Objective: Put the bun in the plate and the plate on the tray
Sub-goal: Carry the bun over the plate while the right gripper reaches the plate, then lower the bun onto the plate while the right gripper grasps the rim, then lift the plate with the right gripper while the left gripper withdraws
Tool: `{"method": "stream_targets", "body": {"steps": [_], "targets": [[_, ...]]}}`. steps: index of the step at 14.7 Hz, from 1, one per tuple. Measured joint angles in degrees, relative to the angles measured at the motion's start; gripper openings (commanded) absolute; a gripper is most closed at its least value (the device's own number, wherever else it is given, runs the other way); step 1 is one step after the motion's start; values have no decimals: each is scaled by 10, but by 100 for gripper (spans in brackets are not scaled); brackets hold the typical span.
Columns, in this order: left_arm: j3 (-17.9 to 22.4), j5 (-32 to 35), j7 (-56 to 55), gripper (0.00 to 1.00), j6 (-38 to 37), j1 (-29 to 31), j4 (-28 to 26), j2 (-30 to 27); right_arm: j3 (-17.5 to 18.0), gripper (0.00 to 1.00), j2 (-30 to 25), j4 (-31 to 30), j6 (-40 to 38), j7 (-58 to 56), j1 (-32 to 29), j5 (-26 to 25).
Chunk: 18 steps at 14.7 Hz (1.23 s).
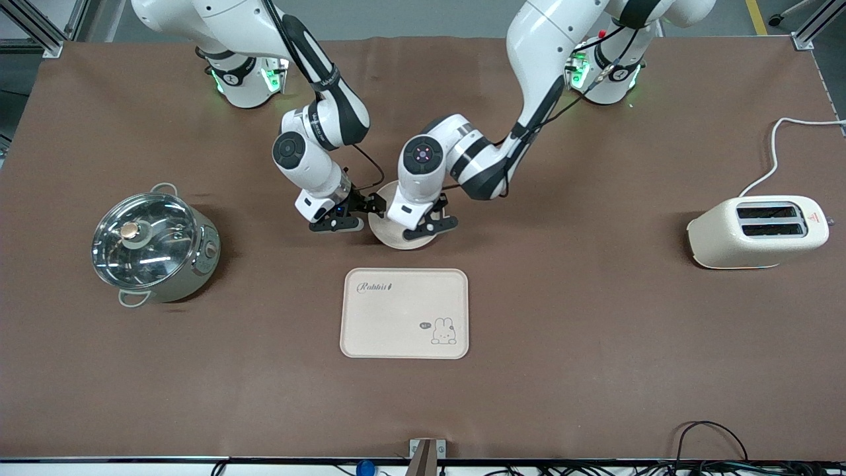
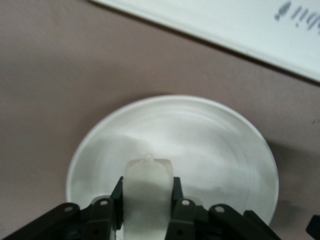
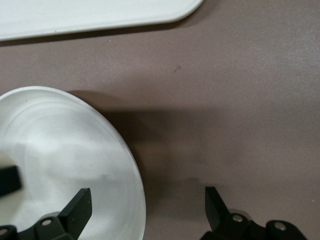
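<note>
Left gripper (image 2: 147, 207) hangs over the plate (image 2: 235, 150), jaws pinching the bun (image 2: 148, 192); lower until the bun rests on the dish floor, then spread fully and lift straight up. Right gripper (image 3: 147, 202) straddles the plate rim, jaws spread wide, holding nothing. The tray (image 1: 404, 313), past both jaws, reads "Rabbit".
</note>
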Motion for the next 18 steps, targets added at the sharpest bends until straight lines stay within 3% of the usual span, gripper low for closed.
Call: {"method": "stream_targets", "body": {"steps": [1,3,4,9,11,14,18], "targets": [[0,0,-5,65,9,-4,0,6,0,99,0,0,0,0,0,0],[0,0,-6,100,15,-6,0,14,0,97,0,0,0,0,0,0],[1,0,-7,100,16,-5,0,14,0,94,0,-1,0,0,0,0],[11,0,-7,100,15,5,14,-7,-2,53,0,-5,0,0,0,0],[15,10,3,100,-3,32,21,-40,-2,50,1,-5,0,0,0,0],[16,43,56,100,-76,92,38,-105,-2,29,2,-5,4,0,0,0],[19,52,200,100,-174,183,68,-177,-1,25,11,-5,25,0,2,0]]}}
